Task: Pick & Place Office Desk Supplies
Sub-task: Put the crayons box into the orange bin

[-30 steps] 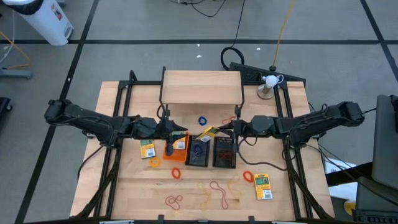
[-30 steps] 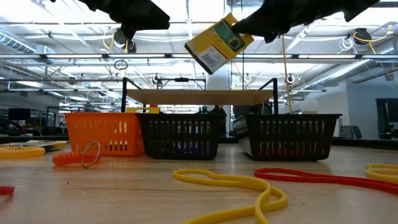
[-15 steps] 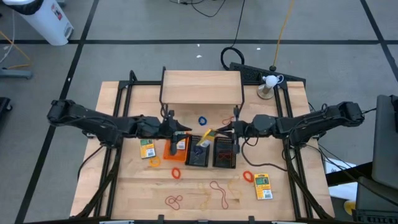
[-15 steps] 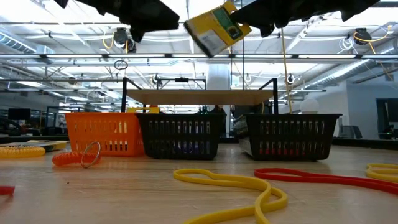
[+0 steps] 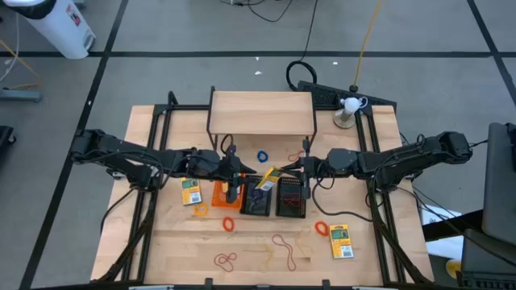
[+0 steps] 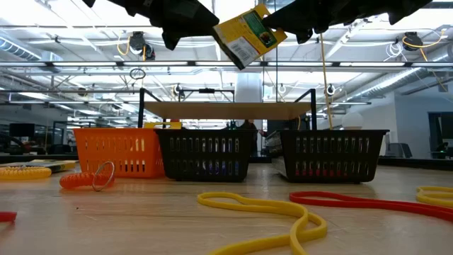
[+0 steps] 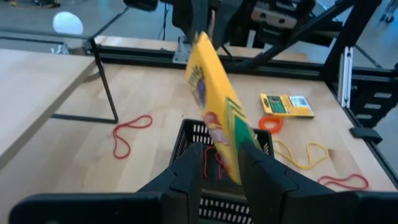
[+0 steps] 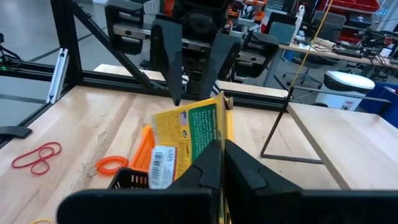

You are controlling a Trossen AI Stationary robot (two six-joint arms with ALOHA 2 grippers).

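A yellow-and-green pack [image 6: 246, 37] hangs in the air above the middle black bin [image 5: 258, 197], with my right gripper [image 8: 222, 155] shut on it. My left gripper [image 7: 221, 175] is open, coming in from the table's left. Its two fingers stand on either side of the pack's free end [image 7: 233, 158]. The orange bin [image 5: 222, 195] and a second black bin [image 5: 291, 197] stand in a row with the middle one. Two more packs [image 5: 191, 192] [image 5: 341, 242] lie flat on the table. Rubber bands, such as a blue one [image 5: 263, 155] and an orange one [image 5: 228, 224], lie scattered around the bins. My right gripper pinches the pack's two flat faces at its right end [image 8: 214, 134] between its two fingers [image 8: 241, 167]. The fingers come in level from the table's right. The pack stands on edge, tilted, lifted clear above the bins. My left gripper: whether its fingers touch the pack's free end I cannot tell.
The light wooden shelf [image 5: 262, 113] with black legs stands just behind the bins. A white lamp-like object [image 5: 348, 109] and a cable sit at the back right. Black frame rails [image 5: 149, 153] run along both sides of the table.
My left gripper has moved toward the table's right, up to the pack held by my right gripper, and its fingers now flank the pack's free end. The pack's lower end has tipped up a little. My right gripper has stayed in place.
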